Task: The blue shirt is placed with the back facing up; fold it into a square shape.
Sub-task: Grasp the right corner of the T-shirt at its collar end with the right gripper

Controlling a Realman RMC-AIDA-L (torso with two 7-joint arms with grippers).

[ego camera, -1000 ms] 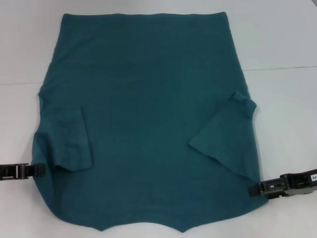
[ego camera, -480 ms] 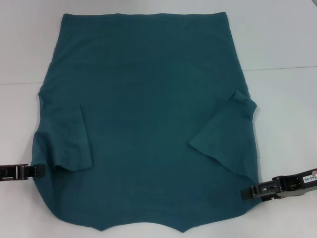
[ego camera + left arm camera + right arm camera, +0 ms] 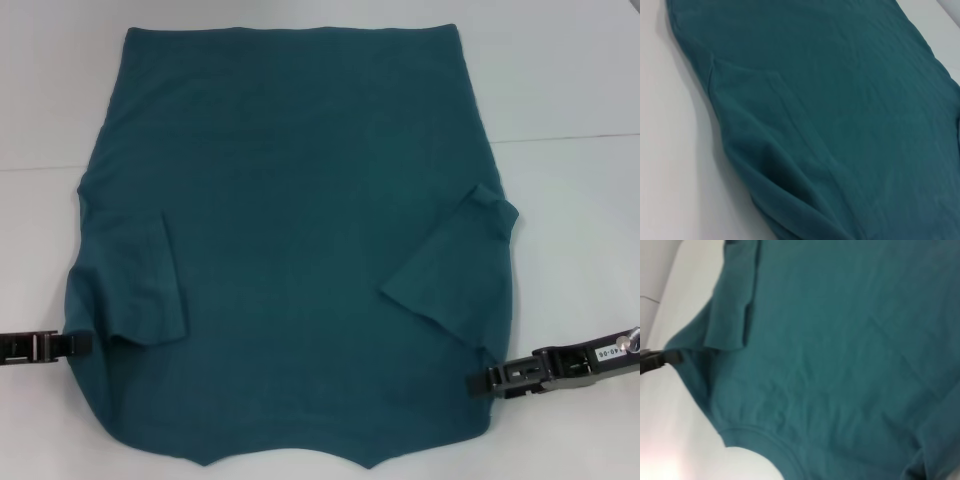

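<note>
The white bench [image 3: 570, 80] carries everything, and the blue shirt [image 3: 290, 200] covers most of its middle. The shirt lies flat with the plain back up; the collar is at the near edge and the hem is at the far edge. Both sleeves are already folded inward onto the body: the left sleeve [image 3: 140, 285] and the right sleeve [image 3: 450, 275]. I think this makes the sides straight for a square fold.

The right hand [image 3: 483, 381] lies low on the bench at the near right edge of the shirt, its tip touching or just over the cloth. Probably it wants to take this edge. I cannot tell if it is open or closed.

The left hand [image 3: 82, 343] touches the near left edge, beside the left sleeve. It is closed on the cloth.
</note>
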